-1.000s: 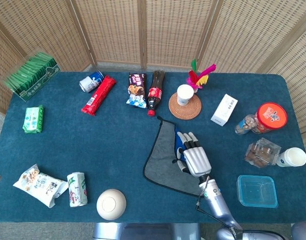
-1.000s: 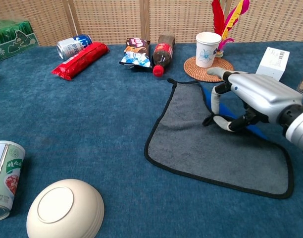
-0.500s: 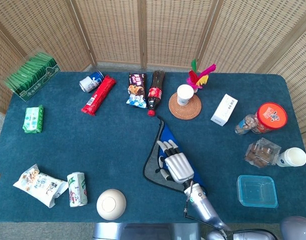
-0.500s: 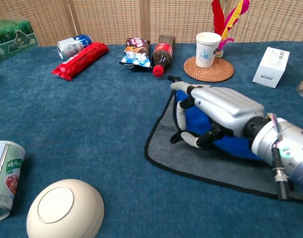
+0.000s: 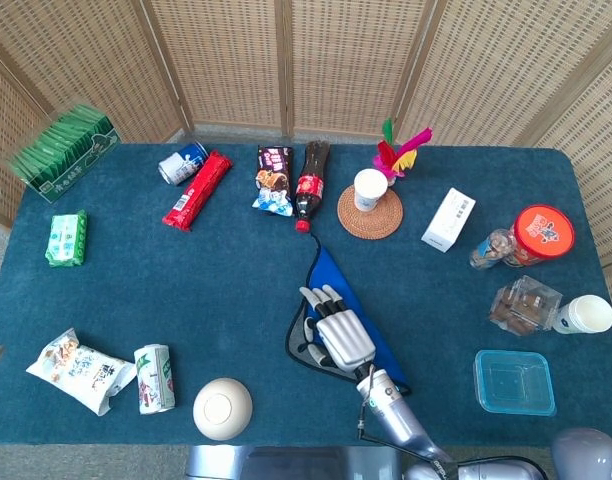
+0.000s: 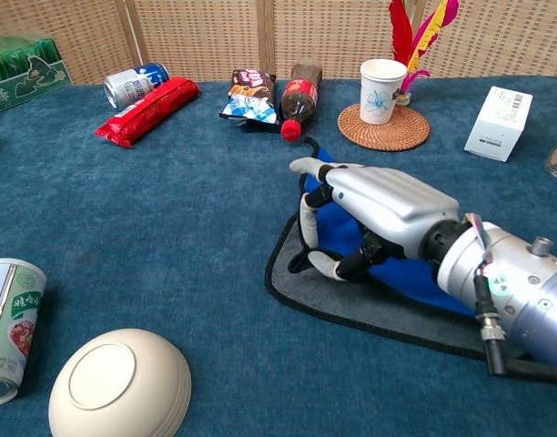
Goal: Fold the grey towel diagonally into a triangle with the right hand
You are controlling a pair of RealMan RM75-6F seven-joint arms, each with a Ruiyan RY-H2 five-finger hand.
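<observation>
- Here the right hand lies palm-down over the grey towel, fingers curled onto its left side and pinching the turned-over cloth; the head view shows it too.
- The towel's blue underside faces up where the cloth is folded across, leaving a grey strip with black trim along the near-left edge.
- The towel sits near the middle of the blue tabletop, one corner pointing toward the cola bottle.
- Just beyond stand a paper cup on a woven coaster, with bright feathers behind.
- A white bowl lies upside down at the near-left, well apart from the towel.
- The left hand is not seen in either view.
</observation>
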